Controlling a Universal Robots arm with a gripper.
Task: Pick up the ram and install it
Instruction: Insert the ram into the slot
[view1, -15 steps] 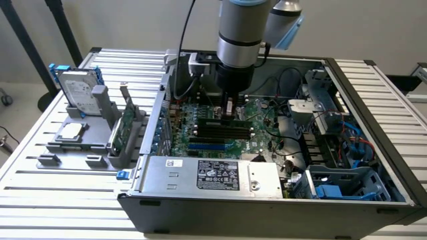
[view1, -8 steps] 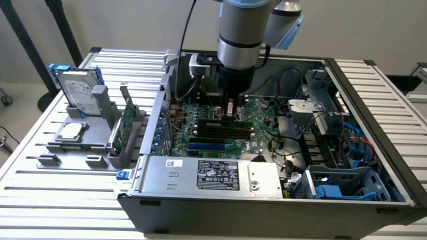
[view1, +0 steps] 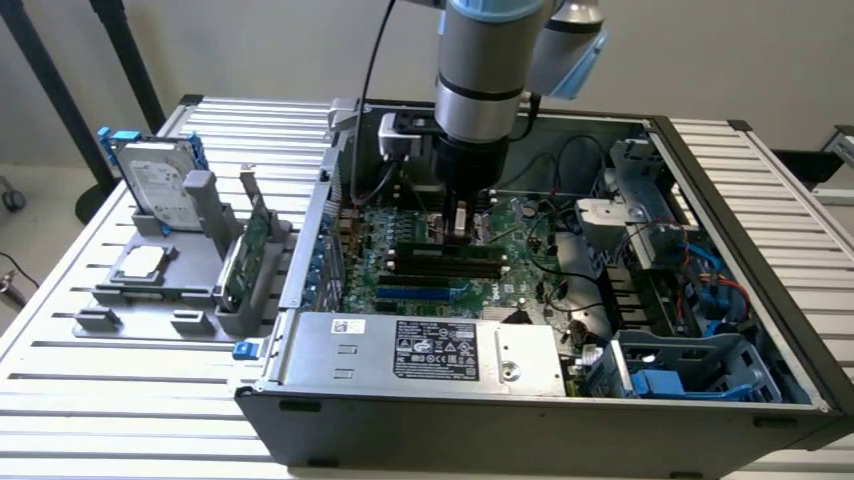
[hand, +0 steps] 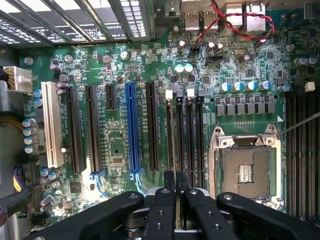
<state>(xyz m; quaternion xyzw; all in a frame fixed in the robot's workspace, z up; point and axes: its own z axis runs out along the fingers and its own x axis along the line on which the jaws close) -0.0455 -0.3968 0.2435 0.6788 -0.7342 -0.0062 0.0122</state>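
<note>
Ram (hand: 170, 135), a thin green stick, stands edgewise among long black slots (hand: 180, 135), pinched between matte black fingers (hand: 163, 205).

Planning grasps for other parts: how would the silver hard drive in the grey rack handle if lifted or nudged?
The hard drive looks metal-cased: probably rigid, heavy for its size. Standing on edge in the grey rack, a nudge might tip it.

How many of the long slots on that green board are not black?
2. A white slot lies at the edge of the board; a blue slot lies among the black slots. Part of the board is hidden, so there may be more.
</note>
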